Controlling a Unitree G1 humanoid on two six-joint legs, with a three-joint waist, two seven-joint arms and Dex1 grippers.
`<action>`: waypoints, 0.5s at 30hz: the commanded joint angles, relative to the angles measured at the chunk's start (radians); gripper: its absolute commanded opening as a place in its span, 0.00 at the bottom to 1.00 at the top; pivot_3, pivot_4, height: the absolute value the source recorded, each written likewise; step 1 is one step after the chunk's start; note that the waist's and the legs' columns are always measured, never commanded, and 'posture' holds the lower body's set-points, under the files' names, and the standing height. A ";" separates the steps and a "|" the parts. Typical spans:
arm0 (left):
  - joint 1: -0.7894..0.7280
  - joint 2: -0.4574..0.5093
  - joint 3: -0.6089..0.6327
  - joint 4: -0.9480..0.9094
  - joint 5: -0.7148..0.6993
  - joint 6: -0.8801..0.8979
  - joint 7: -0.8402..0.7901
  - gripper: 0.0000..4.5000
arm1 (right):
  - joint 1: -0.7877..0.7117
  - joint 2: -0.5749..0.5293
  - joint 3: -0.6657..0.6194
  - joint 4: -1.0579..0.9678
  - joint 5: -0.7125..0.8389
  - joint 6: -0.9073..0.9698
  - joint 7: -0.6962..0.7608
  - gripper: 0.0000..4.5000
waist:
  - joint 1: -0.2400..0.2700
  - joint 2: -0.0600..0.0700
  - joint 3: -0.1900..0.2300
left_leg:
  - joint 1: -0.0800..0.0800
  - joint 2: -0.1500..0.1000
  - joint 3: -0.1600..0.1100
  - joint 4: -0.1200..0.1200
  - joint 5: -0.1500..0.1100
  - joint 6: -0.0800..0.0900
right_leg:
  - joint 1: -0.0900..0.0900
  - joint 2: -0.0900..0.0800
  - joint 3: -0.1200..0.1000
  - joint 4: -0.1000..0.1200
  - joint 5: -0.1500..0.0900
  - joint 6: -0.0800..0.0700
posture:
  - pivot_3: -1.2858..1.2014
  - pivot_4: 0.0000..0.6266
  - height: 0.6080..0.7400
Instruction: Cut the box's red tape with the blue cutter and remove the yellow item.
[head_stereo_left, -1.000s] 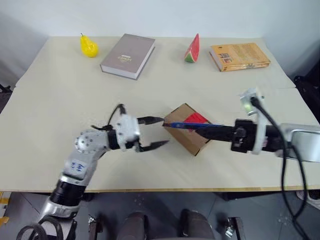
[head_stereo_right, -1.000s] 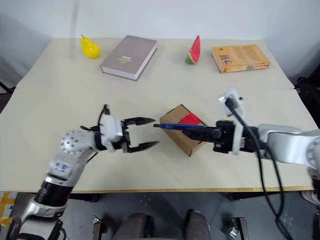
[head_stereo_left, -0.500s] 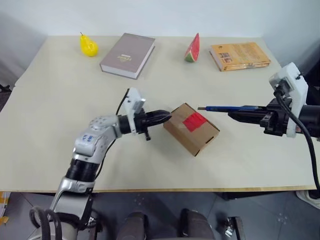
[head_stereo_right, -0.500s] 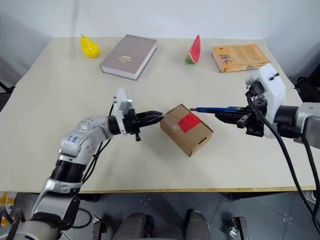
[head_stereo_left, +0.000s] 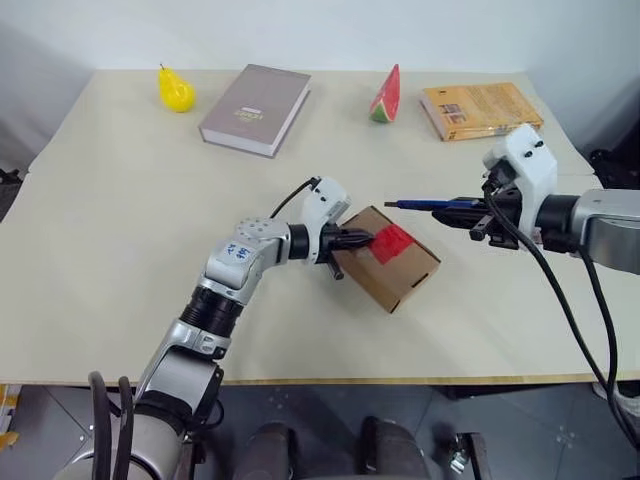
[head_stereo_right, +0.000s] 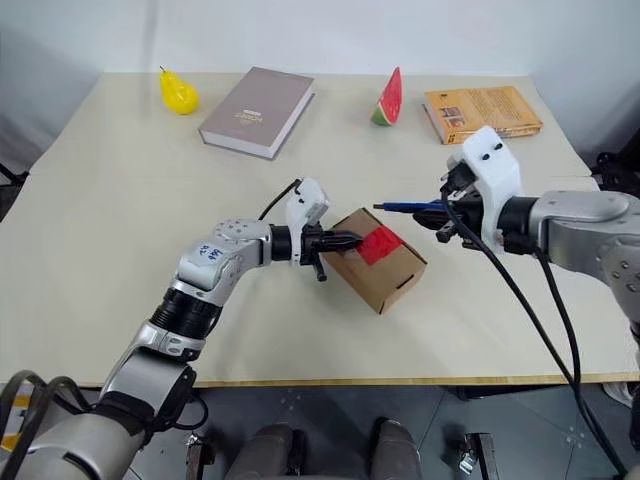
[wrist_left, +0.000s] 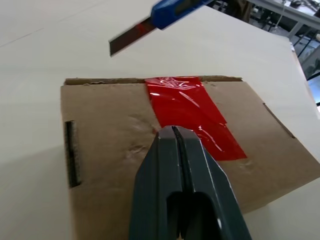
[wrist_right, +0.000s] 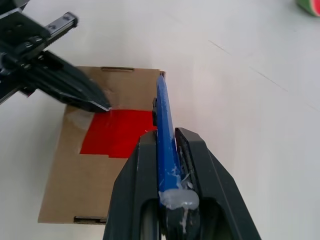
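Small brown cardboard box (head_stereo_left: 385, 256), red tape strip (head_stereo_left: 393, 242) uncut: left tool (head_stereo_left: 366, 239) closed, pressing its top; right tool (head_stereo_left: 478, 214) clamps slim blue cutter (head_stereo_left: 430, 204). Next: lower blade onto tape.

Print on the grey book (head_stereo_left: 255, 109) cover and orange book (head_stereo_left: 480, 110) cover, too small to read

Head stereo pair: high, angled forward-down over whole table (head_stereo_left: 120, 240). Wrist cameras: close, along own fingers, both on box (wrist_left: 115, 150), centre-frame in left, left of centre in right (red tape (wrist_right: 117, 131) shared).
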 joint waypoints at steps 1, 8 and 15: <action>-0.007 -0.006 0.005 -0.022 0.015 0.006 0.003 0.00 | -0.029 0.006 -0.010 0.005 -0.056 0.004 0.046 0.03 | -0.001 0.000 0.000 | 0.000 0.000 0.000 0.000 0.000 0.000 | 0.000 0.000 0.000 0.000 0.000 0.000 | 0.52 0.24 1.00; 0.014 -0.016 0.006 -0.047 0.022 0.013 0.007 0.00 | -0.033 0.032 -0.002 0.017 -0.134 0.020 0.107 0.03 | -0.001 0.000 0.000 | 0.000 0.000 0.000 0.000 0.000 0.000 | 0.000 0.000 0.000 0.000 0.000 0.000 | 0.52 0.24 1.00; 0.034 -0.023 0.005 -0.076 0.027 0.029 0.010 0.00 | -0.015 0.057 -0.014 0.009 -0.171 0.049 0.151 0.03 | -0.001 0.000 0.000 | 0.000 0.000 0.000 0.000 0.000 0.000 | 0.000 0.000 0.000 0.001 0.000 0.000 | 0.52 0.24 1.00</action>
